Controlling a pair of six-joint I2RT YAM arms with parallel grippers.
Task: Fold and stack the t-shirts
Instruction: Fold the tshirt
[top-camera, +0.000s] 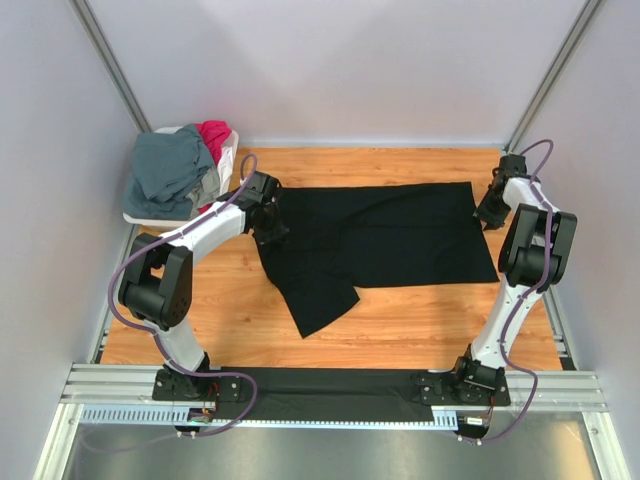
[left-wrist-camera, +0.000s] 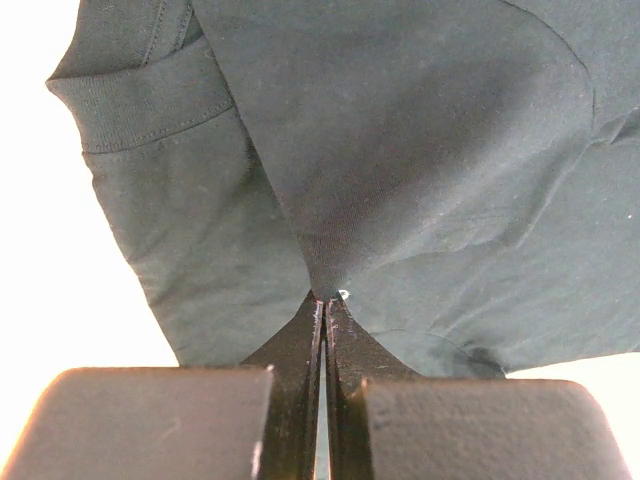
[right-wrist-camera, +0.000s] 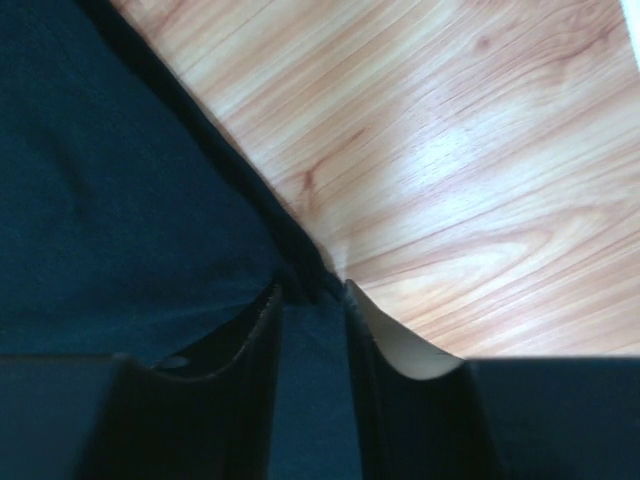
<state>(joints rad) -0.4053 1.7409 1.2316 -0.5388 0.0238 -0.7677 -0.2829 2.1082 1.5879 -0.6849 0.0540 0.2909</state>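
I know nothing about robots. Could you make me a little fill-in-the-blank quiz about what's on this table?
1. The t-shirt spread flat on the wooden table is ____ in colour.
2. The left gripper is ____ on its cloth.
3. The white basket stands at the table's far ____ corner.
Missing words: black; shut; left.

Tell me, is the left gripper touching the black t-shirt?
Touching. The left wrist view shows the left gripper shut, with a pinch of the black t-shirt squeezed between its fingers.
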